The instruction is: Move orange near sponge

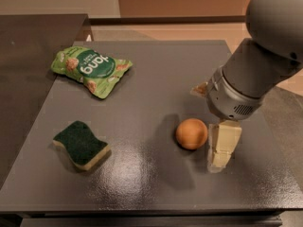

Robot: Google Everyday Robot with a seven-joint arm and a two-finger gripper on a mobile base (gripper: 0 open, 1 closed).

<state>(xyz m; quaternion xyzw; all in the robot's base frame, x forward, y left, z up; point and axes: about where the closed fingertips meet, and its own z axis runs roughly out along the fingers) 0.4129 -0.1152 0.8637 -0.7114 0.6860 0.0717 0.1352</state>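
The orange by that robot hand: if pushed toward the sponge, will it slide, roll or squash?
Ball-shaped on a flat, glossy table, the orange would probably roll, perhaps past the sponge. Its skin looks smooth and firm, so squashing seems unlikely. The gripper stands close beside it, on the side away from the sponge.

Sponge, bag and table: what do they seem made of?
Sponge: dark green scouring top on pale yellow foam, matte. Bag: probably thin plastic film, crinkled and shiny. Table: hard grey top with a slight gloss, shown by light patches; material unclear. The hand, pale and likely plastic, stands close beside the orange.
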